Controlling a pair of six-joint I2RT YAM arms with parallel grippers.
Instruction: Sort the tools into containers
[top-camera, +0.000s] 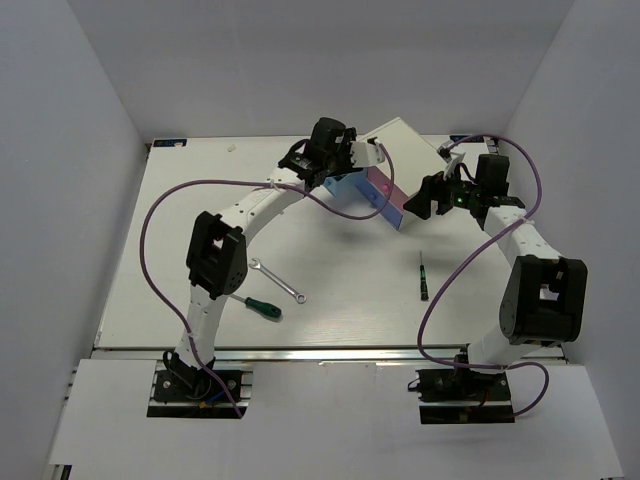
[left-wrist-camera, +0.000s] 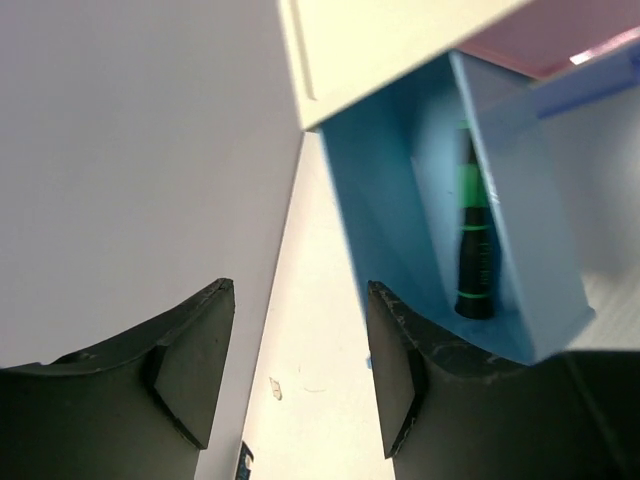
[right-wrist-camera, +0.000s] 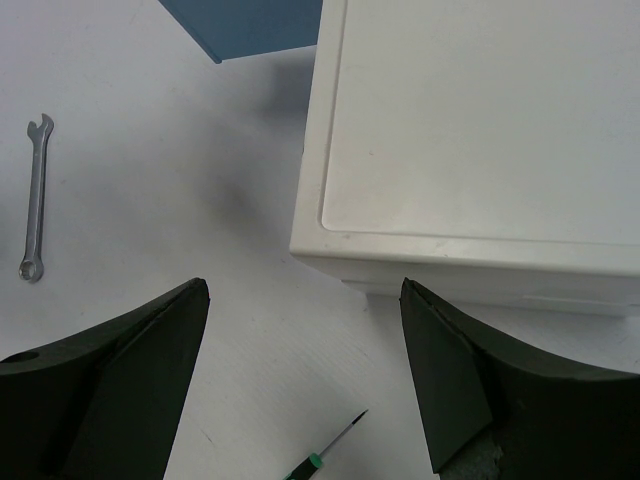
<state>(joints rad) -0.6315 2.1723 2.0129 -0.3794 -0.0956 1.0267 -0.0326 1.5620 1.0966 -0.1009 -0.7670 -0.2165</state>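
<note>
At the back of the table (top-camera: 350, 315): white cabinet (top-camera: 405, 140), blue drawer (left-wrist-camera: 390, 190) standing open.
Inside the drawer: dark mini screwdriver (left-wrist-camera: 472, 255), green bands.
Left gripper (left-wrist-camera: 298, 345): fingers apart, empty, beside the drawer.
Right gripper (right-wrist-camera: 303, 335): fingers apart, empty, near the cabinet.
On the tabletop: wrench (top-camera: 277, 279), green-handled screwdriver (top-camera: 262, 306), second mini screwdriver (top-camera: 423, 276).

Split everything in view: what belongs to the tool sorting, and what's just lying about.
Job: wrench, green-handled screwdriver, loose mini screwdriver, stowed mini screwdriver, blue drawer, pink drawer, white cabinet.
Just there: purple cables, table.
</note>
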